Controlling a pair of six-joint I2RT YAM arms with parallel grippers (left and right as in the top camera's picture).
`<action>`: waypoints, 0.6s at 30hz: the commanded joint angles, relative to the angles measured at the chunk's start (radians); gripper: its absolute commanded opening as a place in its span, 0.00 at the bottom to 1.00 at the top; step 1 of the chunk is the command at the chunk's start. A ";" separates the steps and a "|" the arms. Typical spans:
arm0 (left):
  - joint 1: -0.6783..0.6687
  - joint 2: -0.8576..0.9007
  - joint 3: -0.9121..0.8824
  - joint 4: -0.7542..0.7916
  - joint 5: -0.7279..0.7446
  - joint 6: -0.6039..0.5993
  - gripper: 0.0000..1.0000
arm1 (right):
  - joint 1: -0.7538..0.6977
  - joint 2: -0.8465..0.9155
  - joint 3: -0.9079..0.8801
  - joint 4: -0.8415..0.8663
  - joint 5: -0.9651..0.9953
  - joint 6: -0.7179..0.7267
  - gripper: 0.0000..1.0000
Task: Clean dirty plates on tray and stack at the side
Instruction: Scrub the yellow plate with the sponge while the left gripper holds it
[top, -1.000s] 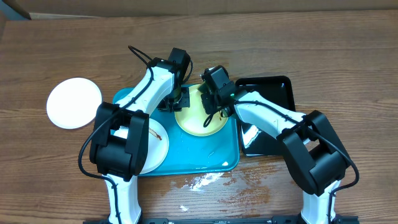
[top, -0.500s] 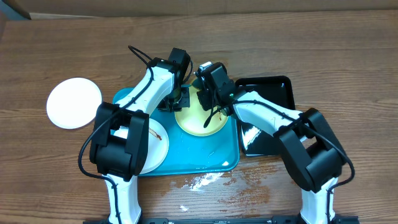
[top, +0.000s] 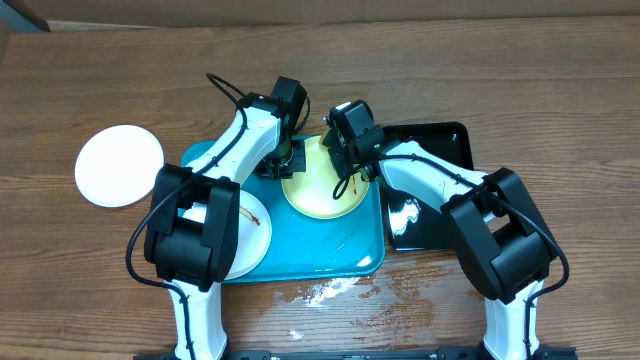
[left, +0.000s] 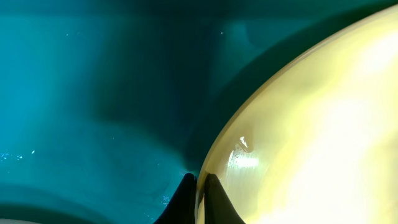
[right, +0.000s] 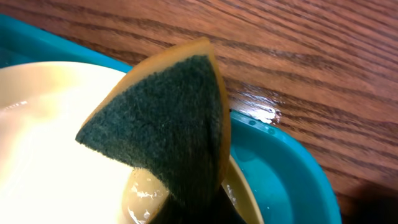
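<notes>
**Item 1.** Large turquoise-blue rectangular plastic tray (top: 330, 258), set on the brown wooden table (top: 520, 70). Its floor is wet.

**Item 2.** Pale yellow-green round shallow plate (top: 318, 192), lying in the far right part of the tray. Its left rim is pinched by the left hand (left: 199, 198), whose fingertips are drawn almost together with only the rim between them.

**Item 3.** Green scouring sponge with yellow backing (right: 165, 118), clamped in the closed right hand (top: 347, 168). It is held at the far rim of the yellow-green plate. Whether it is actually touching the plate cannot be told.

**Item 4.** White round plate with a brown smear (top: 253, 232), in the near left part of the tray, partly hidden by the left arm.

**Item 5.** White round plate (top: 119, 165), on the table well to the left of the tray. No smear is seen on it.

**Item 6.** Small glossy black tray (top: 445, 140), just beside the turquoise tray's right side.

**Step in hand (judged).** The yellow-green plate is being scrubbed, and the smeared white plate is not yet cleaned.

**Next move (judged).** The sponge is to be drawn across the plate's face while the rim is kept steadied. The plate is then to be carried to the white plate left of the tray. A firm pinch is called for, since the rim is wet.
</notes>
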 joint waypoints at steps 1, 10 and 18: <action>0.004 0.005 0.006 0.016 -0.026 -0.010 0.04 | -0.013 0.002 -0.002 -0.054 -0.008 0.000 0.04; 0.004 0.005 0.006 0.029 -0.026 -0.038 0.04 | -0.007 0.002 -0.002 -0.141 -0.122 0.104 0.04; 0.013 0.005 0.006 0.040 -0.025 -0.056 0.04 | -0.008 0.002 -0.002 -0.225 -0.131 0.303 0.04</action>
